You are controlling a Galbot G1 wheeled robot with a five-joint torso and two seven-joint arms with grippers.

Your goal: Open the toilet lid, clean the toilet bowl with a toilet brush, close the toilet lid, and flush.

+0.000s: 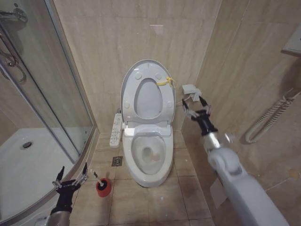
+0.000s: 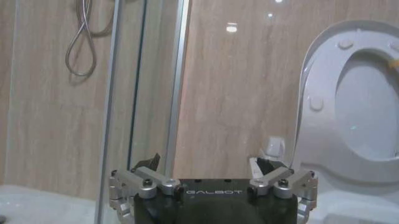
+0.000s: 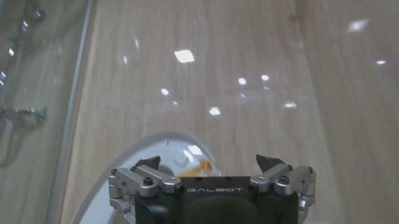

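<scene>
The toilet lid [image 1: 128, 80] stands upright against the back wall, with the seat ring [image 1: 165, 101] raised in front of it and a yellow tie [image 1: 163, 83] at its upper right edge. Below, the toilet bowl [image 1: 149, 155] lies uncovered, with a yellowish stain at its bottom. The toilet brush [image 1: 97, 176] sits in a red holder [image 1: 104, 188] on the floor, left of the bowl. My left gripper [image 1: 72, 173] is open just left of the brush. My right gripper [image 1: 195, 106] hangs open to the right of the lid, near the tie. The lid [image 3: 149, 144] and tie [image 3: 203, 165] lie just beyond the right gripper [image 3: 209, 163].
A glass shower door [image 1: 51, 94] and white shower tray [image 1: 23, 165] fill the left. A white control panel [image 1: 115, 128] hangs beside the toilet. A floor drain [image 1: 117, 161] lies left of the bowl. On the right wall are a white box [image 1: 189, 89] and a coiled hose [image 1: 268, 117].
</scene>
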